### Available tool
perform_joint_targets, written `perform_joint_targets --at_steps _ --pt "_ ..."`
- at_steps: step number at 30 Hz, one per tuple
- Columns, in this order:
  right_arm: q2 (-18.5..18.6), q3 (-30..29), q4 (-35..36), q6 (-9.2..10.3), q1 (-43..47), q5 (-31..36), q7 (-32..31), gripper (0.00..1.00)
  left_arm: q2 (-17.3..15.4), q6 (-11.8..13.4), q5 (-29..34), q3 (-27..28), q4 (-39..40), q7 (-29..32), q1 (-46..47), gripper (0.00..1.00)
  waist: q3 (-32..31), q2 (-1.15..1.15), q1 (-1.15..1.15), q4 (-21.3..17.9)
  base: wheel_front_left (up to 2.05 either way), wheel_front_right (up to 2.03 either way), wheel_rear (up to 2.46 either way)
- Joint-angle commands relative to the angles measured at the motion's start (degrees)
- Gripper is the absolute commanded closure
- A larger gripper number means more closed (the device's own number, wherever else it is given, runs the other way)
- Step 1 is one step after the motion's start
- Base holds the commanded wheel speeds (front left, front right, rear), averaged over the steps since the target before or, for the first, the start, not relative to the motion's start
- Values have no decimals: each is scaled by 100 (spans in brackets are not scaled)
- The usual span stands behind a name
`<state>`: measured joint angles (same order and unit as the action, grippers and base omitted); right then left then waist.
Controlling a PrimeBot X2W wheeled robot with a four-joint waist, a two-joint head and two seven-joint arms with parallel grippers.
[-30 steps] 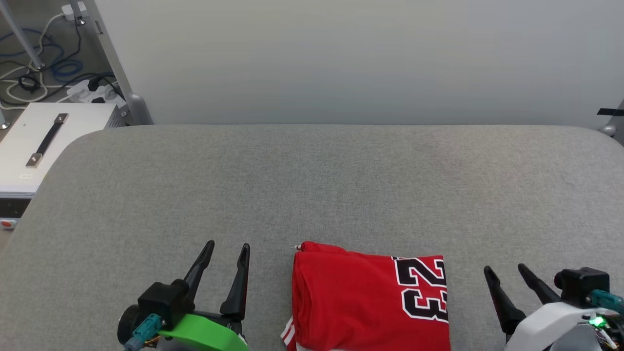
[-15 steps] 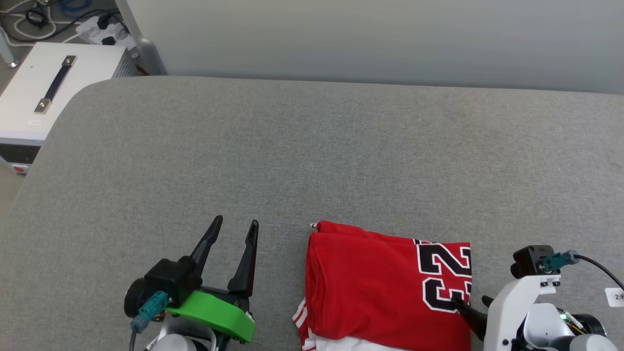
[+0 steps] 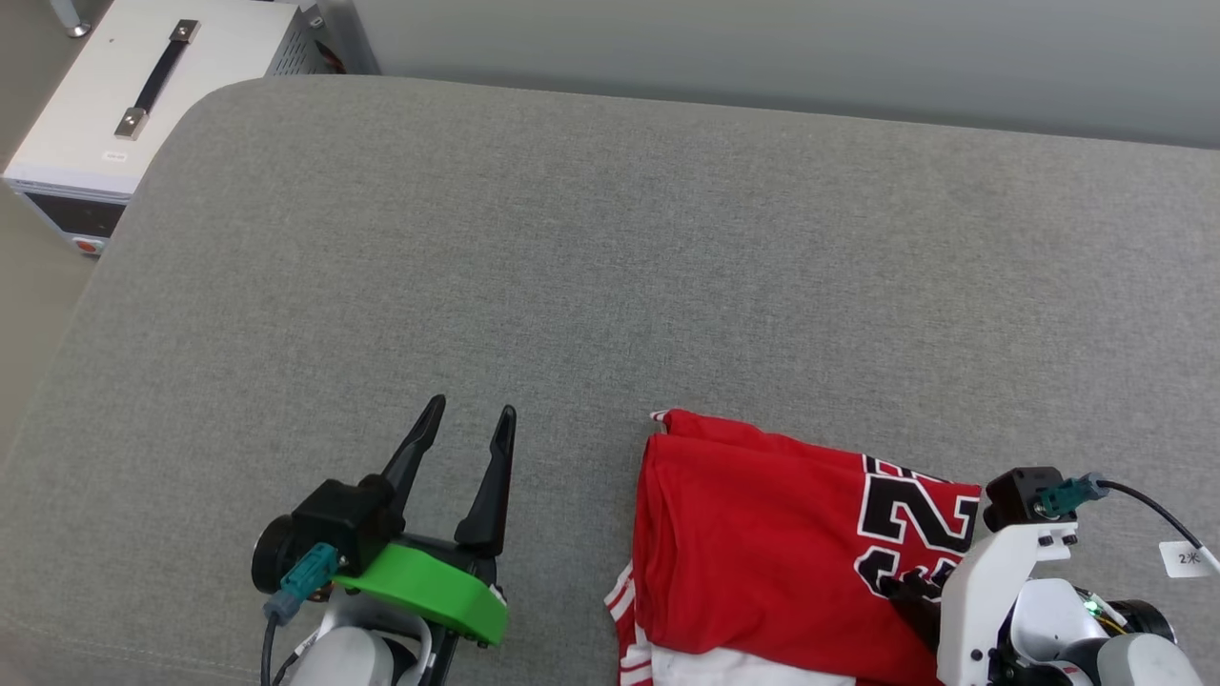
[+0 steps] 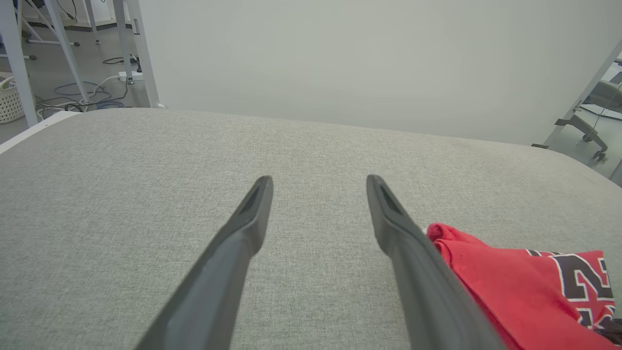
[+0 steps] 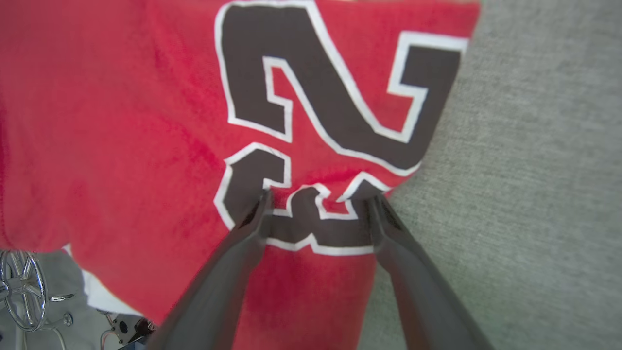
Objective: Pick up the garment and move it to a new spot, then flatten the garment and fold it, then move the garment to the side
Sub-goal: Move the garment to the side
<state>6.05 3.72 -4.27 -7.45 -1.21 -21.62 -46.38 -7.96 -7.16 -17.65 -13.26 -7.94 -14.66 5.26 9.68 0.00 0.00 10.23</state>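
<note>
The garment [image 3: 762,534] is a red jersey folded into a rectangle near the front edge of the grey table [image 3: 610,238], right of centre, with a black number 23 and white trim at its near side. My right gripper [image 3: 901,583] points down onto the number at the garment's right end. In the right wrist view the right gripper [image 5: 320,196] is open, both tips touching the garment [image 5: 146,121], with a small pucker of cloth between them. My left gripper [image 3: 474,407] rests open and empty left of the garment; the left gripper [image 4: 318,179] and the garment [image 4: 510,277] show in the left wrist view.
A white box with a black handle [image 3: 114,95] stands off the table's far left corner. A pale wall runs behind the table. Metal frame legs and floor cables [image 4: 73,48] are at the far left, and a chair base [image 4: 583,131] at the far right.
The head camera has tilted down and turned. My right gripper has come in from the garment's right side and tipped down onto the number. The left gripper has moved a little sideways and down.
</note>
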Motion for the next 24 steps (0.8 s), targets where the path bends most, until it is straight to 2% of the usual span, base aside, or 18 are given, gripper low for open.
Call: perform_joint_targets --at_steps 1,6,12,17,24 --pt "-55 164 -235 -3 -8 37 5 100 6 -33 -24 -15 -20 -34 106 0 26 0 0 42 0 0 0" --pt "148 359 -260 -3 -96 119 349 100 -12 -33 -22 6 -87 -34 46 0 -136 0 0 -53 0 0 0" --pt "771 768 59 -3 -235 244 688 100 -14 -33 -56 -22 -111 -34 -52 0 -377 0 0 -351 0 0 0" --pt "1646 1173 539 -3 -462 289 751 100 3 -33 -76 -66 -107 -34 -123 0 -428 0 0 -791 0 0 0" --pt "3056 1625 1038 -3 -1009 274 829 100 31 -33 -38 -190 -5 -34 19 0 -79 0 0 -1550 0 0 0"
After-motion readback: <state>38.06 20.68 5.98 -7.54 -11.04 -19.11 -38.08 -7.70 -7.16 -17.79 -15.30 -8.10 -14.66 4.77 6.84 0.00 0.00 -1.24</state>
